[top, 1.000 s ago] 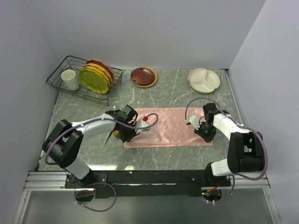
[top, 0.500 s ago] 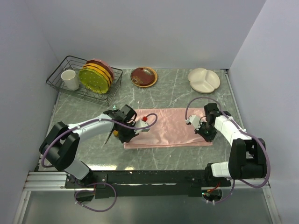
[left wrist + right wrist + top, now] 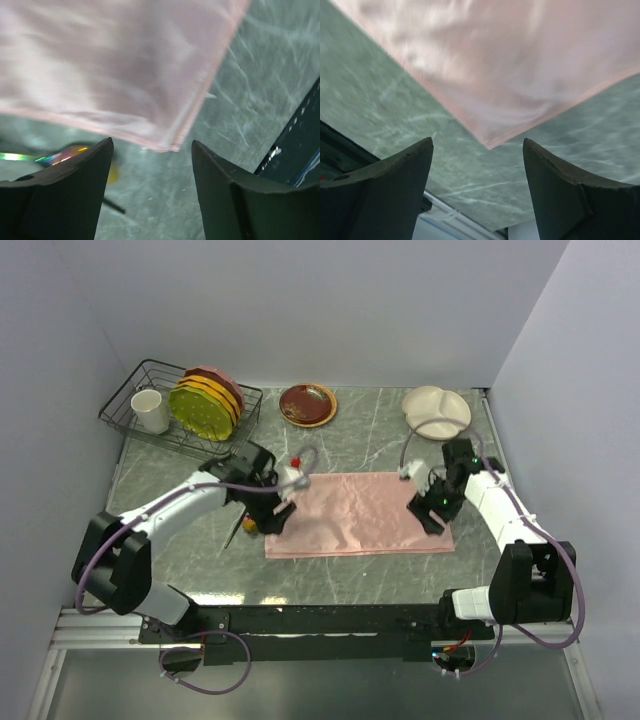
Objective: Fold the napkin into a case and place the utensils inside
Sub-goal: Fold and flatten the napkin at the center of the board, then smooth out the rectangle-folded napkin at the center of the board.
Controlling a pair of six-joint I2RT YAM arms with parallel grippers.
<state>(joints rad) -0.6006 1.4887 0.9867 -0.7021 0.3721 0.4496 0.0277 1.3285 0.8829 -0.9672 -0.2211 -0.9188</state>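
Note:
The salmon-pink napkin (image 3: 358,514) lies folded into a flat rectangle in the middle of the table. My left gripper (image 3: 268,522) hovers open over its left near corner (image 3: 170,142), nothing between the fingers. At the right end my right gripper (image 3: 430,518) is open above the other near corner (image 3: 492,140), also empty. Left of the cloth lie the utensils (image 3: 243,528), a gold head (image 3: 75,152) and thin dark handle partly hidden behind my left finger. No finished case shows, only the folded cloth.
A wire rack (image 3: 135,420) with a white cup (image 3: 151,411) and coloured plates (image 3: 206,402) stands at the back left. A brown plate (image 3: 307,404) and a cream divided plate (image 3: 437,411) sit along the back edge. Walls close both sides.
Both grippers were shut on the cloth's near corners and have now opened and lifted away. The napkin has settled flat.

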